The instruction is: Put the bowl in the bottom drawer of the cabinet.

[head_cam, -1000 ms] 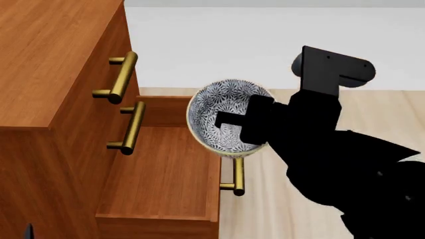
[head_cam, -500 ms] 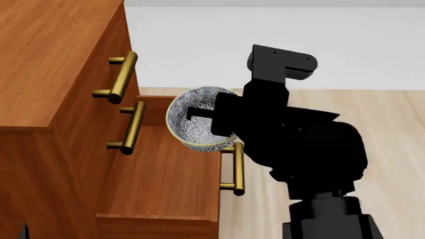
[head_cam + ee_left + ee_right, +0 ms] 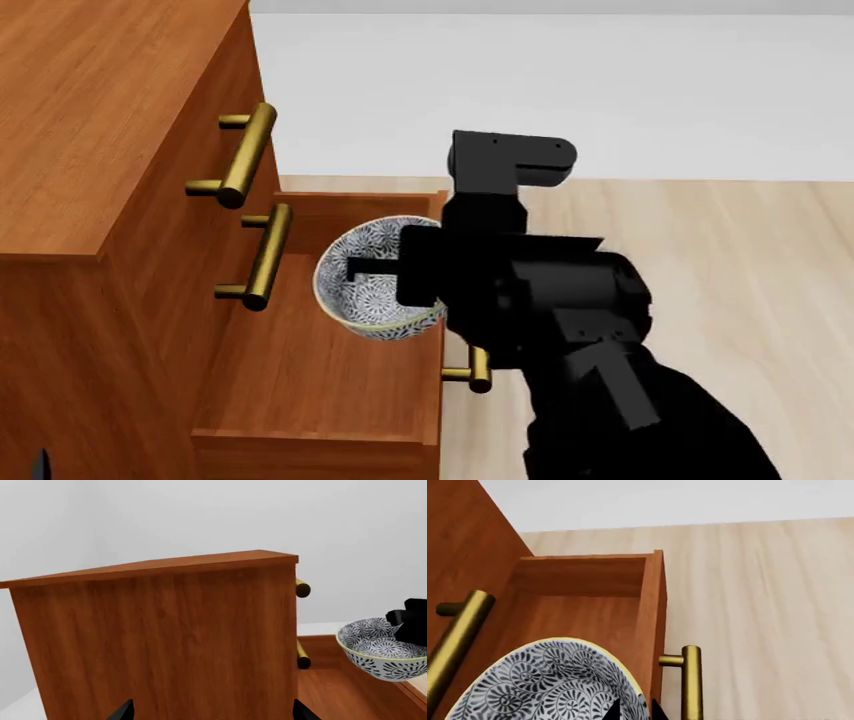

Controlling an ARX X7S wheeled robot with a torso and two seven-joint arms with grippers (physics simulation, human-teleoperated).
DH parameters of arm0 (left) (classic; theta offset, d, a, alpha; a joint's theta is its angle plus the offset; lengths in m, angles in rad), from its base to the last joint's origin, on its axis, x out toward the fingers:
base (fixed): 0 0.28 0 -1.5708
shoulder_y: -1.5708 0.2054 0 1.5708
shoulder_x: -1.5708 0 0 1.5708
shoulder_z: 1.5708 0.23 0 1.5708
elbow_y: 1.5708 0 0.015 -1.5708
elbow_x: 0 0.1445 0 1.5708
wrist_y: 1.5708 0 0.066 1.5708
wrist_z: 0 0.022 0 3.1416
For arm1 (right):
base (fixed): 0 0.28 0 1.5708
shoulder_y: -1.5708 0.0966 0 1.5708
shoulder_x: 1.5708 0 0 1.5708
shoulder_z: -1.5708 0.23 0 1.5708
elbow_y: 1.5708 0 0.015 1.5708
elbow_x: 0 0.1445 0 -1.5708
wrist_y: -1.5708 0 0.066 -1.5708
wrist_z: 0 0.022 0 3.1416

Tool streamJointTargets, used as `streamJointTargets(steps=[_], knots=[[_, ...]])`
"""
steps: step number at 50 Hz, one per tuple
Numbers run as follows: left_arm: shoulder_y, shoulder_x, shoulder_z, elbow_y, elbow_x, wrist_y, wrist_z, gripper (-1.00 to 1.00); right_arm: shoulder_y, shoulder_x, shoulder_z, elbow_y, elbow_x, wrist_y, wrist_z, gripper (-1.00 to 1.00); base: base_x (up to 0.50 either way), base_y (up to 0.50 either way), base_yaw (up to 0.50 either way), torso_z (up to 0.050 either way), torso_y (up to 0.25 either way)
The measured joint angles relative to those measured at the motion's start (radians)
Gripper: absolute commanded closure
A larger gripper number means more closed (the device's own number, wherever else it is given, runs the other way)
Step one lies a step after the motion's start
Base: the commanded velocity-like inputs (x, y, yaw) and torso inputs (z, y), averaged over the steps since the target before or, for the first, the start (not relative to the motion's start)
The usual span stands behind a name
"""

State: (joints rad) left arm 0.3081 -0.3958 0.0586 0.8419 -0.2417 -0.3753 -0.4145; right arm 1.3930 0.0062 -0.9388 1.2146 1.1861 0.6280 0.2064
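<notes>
The blue-and-white bowl (image 3: pixel 363 302) hangs over the open bottom drawer (image 3: pixel 320 385) of the reddish-brown cabinet (image 3: pixel 94 120), just inside the drawer's front panel. My right gripper (image 3: pixel 374 268) is shut on the bowl's rim, one finger inside the bowl and one outside. In the right wrist view the bowl (image 3: pixel 547 685) fills the near corner, its rim pinched in the gripper (image 3: pixel 635 711), with the drawer (image 3: pixel 587 577) below. My left gripper (image 3: pixel 211 712) is open beside the cabinet's side wall (image 3: pixel 167 640), holding nothing; the bowl (image 3: pixel 380 650) shows past the cabinet's front edge.
Two brass handles (image 3: pixel 247 155) (image 3: pixel 267 255) of the upper drawers jut out above the open drawer. The drawer's own brass handle (image 3: pixel 478 370) sticks out toward the pale wood floor (image 3: pixel 721 260). A white wall stands behind.
My right arm has swung left and down with the bowl, from above the drawer's front panel to over the drawer's inside. The drawer and cabinet have not moved.
</notes>
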Motion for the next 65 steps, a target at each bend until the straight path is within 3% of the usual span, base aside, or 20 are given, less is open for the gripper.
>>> streamJointTargets(steps=[13, 24, 38, 65], knots=[[0.006, -0.003, -0.007, -0.011, -0.007, 0.014, -0.001, -1.0, 0.019, -0.004, -0.399, 0.024, 0.359, -0.105, 0.021, 1.0, 0.0, 0.0, 0.0, 0.0, 0.001], [0.014, -0.004, -0.011, -0.019, -0.012, 0.026, -0.003, -1.0, 0.025, -0.005, -0.578, 0.003, 0.52, -0.153, 0.033, 1.0, 0.0, 0.0, 0.0, 0.0, 0.0], [0.02, -0.006, -0.013, -0.028, -0.018, 0.039, -0.004, -1.0, 0.024, -0.006, -0.654, -0.036, 0.589, -0.176, 0.045, 1.0, 0.0, 0.0, 0.0, 0.0, 0.0], [0.038, -0.013, -0.029, -0.039, -0.032, 0.063, -0.009, -1.0, -0.001, -0.006, -0.673, -0.092, 0.619, -0.182, 0.052, 1.0, 0.0, 0.0, 0.0, 0.0, 0.0]])
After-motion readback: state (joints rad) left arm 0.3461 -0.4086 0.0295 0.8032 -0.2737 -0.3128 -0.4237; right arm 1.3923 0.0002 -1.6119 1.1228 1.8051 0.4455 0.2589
